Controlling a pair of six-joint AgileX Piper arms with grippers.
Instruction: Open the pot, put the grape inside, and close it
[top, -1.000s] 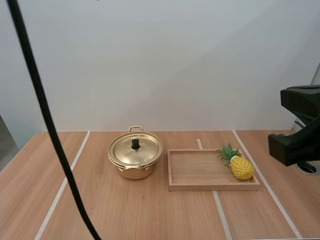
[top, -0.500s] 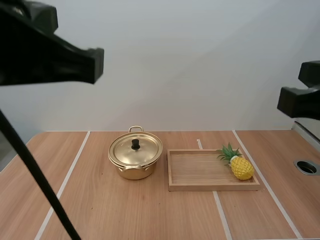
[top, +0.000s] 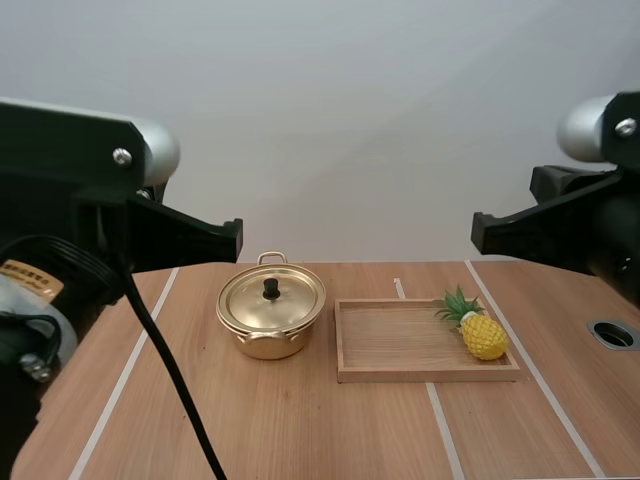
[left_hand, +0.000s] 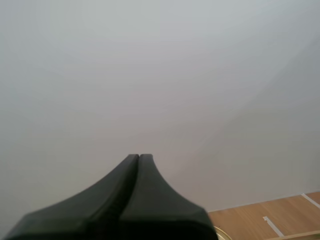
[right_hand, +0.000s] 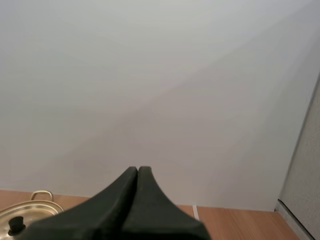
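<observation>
A gold pot (top: 270, 318) with its lid on and a black knob (top: 271, 289) stands at the middle of the table. To its right lies a wooden tray (top: 400, 342) with a yellow toy pineapple (top: 483, 335) at its right end; I see no grapes. My left arm (top: 90, 220) and right arm (top: 575, 225) hang high at the two sides, well above the table. My left gripper (left_hand: 138, 157) is shut on nothing, its fingers one dark wedge. My right gripper (right_hand: 137, 169) is shut the same way, with the pot (right_hand: 22, 216) below and beyond it.
White tape lines (top: 125, 375) run front to back across the wooden table. A round hole (top: 613, 334) sits in the table at the far right. A plain grey wall stands behind.
The left arm has come into the high view from the left and dropped lower. The right arm has dropped slightly and reached inward. Pot, tray and pineapple have not moved.
</observation>
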